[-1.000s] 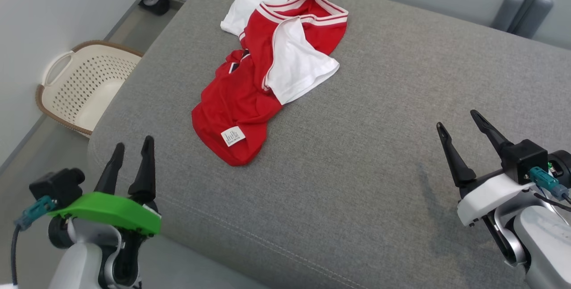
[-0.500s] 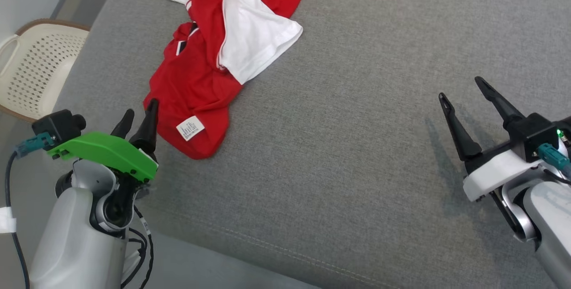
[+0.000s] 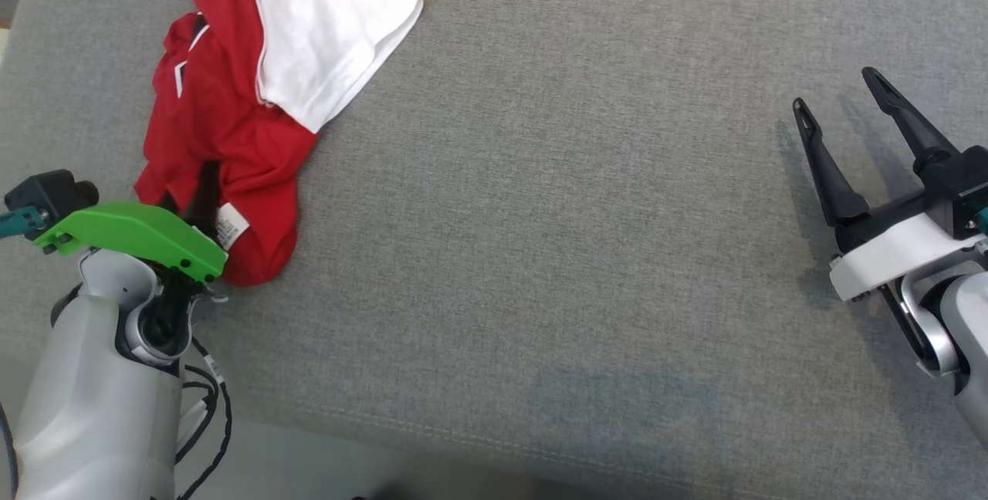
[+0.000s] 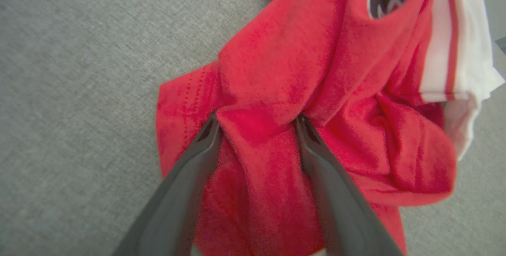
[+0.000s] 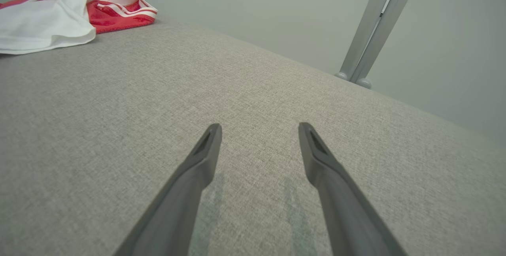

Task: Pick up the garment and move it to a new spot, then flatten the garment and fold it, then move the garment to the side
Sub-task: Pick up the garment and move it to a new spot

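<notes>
Lying crumpled at the far left of the grey cushion (image 3: 556,238), the red and white garment (image 3: 224,130) has its near red end at the left gripper (image 4: 257,123). The left wrist view shows what the green cover (image 3: 131,234) hides in the head view: the jaws are spread, and a raised fold of red cloth stands between them. The right gripper (image 3: 837,91) hovers well apart over the cushion, jaws spread. The right wrist view adds a grey metal post (image 5: 371,38).

A grey fabric surface (image 3: 587,214) spans the frame, a stitched seam (image 3: 432,429) near the bottom. In the right wrist view, grey metal posts (image 5: 371,34) stand before a pale wall (image 5: 253,11).
</notes>
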